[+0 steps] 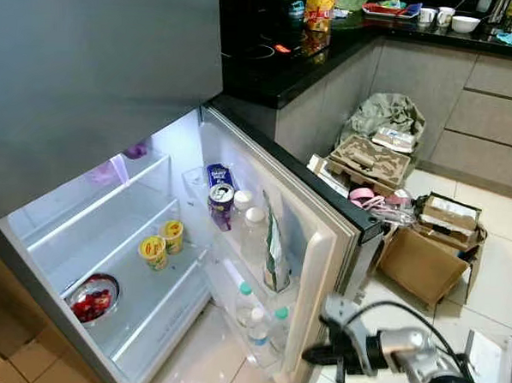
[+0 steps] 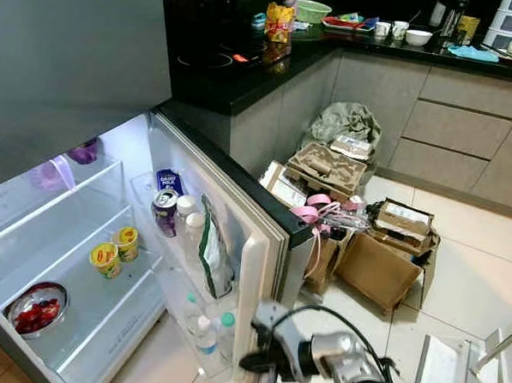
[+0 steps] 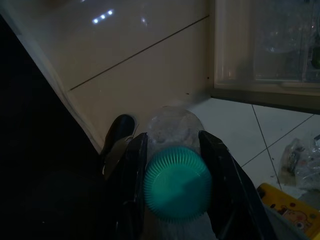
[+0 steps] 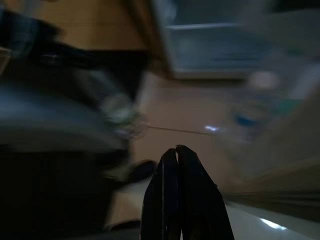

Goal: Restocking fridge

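From our head cameras we look down into a white open fridge [image 1: 82, 225] whose glass shelves carry two small yellow lidded cups [image 1: 161, 243] side by side and, lower and nearer the front edge, a round steel bowl of red fruit [image 1: 94, 298]. The swung-out fridge door [image 1: 322, 246] holds in its racks a blue milk carton [image 1: 217, 174], a purple drink can [image 1: 221, 200], two white-capped plastic bottles [image 1: 247, 221], a silvery green pouch [image 1: 275, 253] and, in the lowest rack, clear water bottles with teal and white caps [image 1: 258, 316]. Our right gripper [image 1: 320, 358] reaches in low, just beside the outer edge of that door, its silver arm trailing a black cable. Beyond the door, brown cardboard boxes [image 1: 425, 252] and a grey crumpled bag [image 1: 384, 117] lie on the pale tiled floor [image 1: 501, 273] against grey cabinets, under a black countertop [image 1: 280, 64] bearing a yellow snack bag [image 1: 319, 8]. In the left wrist view, our left gripper [image 3: 172, 185] has its two black fingers [image 3: 132, 175] pinching a clear plastic bottle with a ribbed teal cap [image 3: 177, 187], held over the tiles near the fridge's lower edge, with a yellow packet [image 3: 290, 215] at the corner. The right wrist view is blurred; there the black fingers [image 4: 167, 200] are pressed together on nothing.
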